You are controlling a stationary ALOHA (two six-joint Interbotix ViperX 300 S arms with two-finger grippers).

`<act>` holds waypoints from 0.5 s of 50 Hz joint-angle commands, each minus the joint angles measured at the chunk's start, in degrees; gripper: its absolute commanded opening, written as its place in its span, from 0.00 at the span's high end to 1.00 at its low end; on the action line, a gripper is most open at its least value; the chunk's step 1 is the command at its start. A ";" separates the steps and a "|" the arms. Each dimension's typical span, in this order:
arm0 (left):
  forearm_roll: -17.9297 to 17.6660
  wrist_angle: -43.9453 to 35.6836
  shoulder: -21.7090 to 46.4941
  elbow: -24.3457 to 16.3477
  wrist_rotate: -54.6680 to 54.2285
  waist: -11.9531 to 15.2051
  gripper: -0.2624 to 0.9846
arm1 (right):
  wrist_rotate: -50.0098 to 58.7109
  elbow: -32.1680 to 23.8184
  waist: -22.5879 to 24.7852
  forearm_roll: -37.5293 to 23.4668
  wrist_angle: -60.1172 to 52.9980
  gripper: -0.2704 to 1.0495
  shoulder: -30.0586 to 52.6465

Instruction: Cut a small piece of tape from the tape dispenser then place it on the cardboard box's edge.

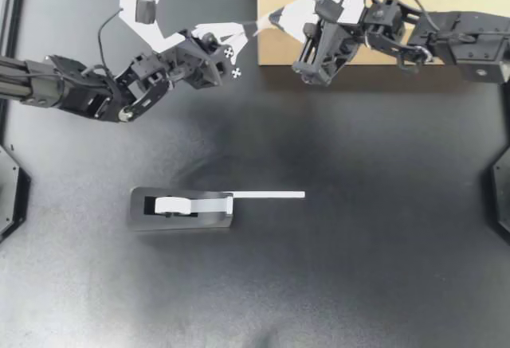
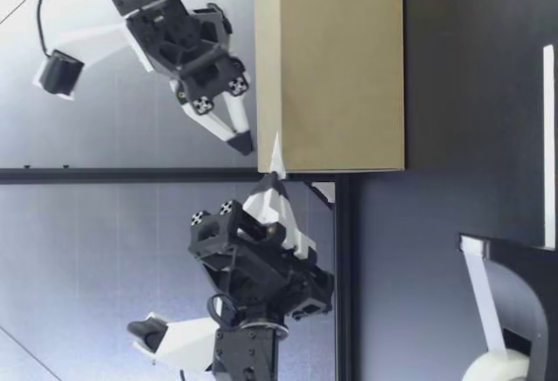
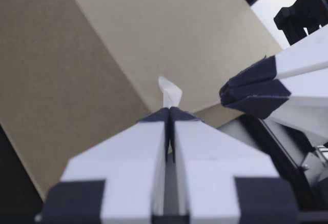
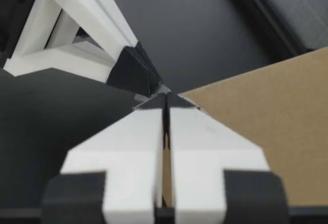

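Tape piece, small and white, sticks out from the tips of my left gripper, whose fingers are pressed together on it. Its free end sits at a corner of the cardboard box; I cannot tell whether it touches. My right gripper, fingers closed tip to tip, points at the same corner, just beside the left one. The tape dispenser lies on the table, well apart from both, with a separate thin white strip lying at its end.
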 commanded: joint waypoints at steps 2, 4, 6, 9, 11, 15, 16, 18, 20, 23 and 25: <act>0.09 -0.26 -0.88 -1.14 0.09 0.70 0.88 | -0.18 -1.58 -0.62 -0.09 -0.09 0.86 0.44; 0.09 -0.26 -0.88 -1.05 0.00 0.70 0.88 | -0.18 -1.76 -0.88 0.00 0.09 0.86 0.97; 0.09 -0.26 -0.88 -1.05 0.09 0.70 0.88 | -0.18 -1.93 -1.05 0.00 0.26 0.86 1.32; 0.00 -0.26 -0.88 -0.88 0.00 0.79 0.88 | -0.18 -2.20 -1.49 0.00 0.44 0.86 1.85; 0.00 -0.26 -0.79 -0.79 0.00 0.79 0.88 | -0.18 -2.46 -1.76 0.00 0.62 0.86 2.20; 0.00 -0.26 -0.88 -0.62 0.00 0.79 0.88 | -0.18 -2.81 -2.11 0.00 0.70 0.86 2.72; 0.00 -0.26 -0.88 -0.62 0.00 0.79 0.88 | -0.26 -2.90 -2.20 0.00 0.70 0.86 2.90; -0.09 -0.26 -0.88 -0.62 0.00 0.79 0.88 | -0.26 -3.16 -2.29 0.00 0.70 0.86 3.34; -0.09 -0.26 -0.88 -0.62 0.00 0.88 0.88 | -0.26 -3.43 -2.37 -0.09 0.79 0.86 3.60; -0.18 -0.26 -0.88 -0.62 0.00 0.88 0.88 | -0.26 -4.04 -2.37 -0.09 1.32 0.86 4.31; -0.18 -0.26 -0.88 -0.53 0.00 0.88 0.88 | -0.35 -4.57 -2.46 -0.18 1.93 0.86 4.83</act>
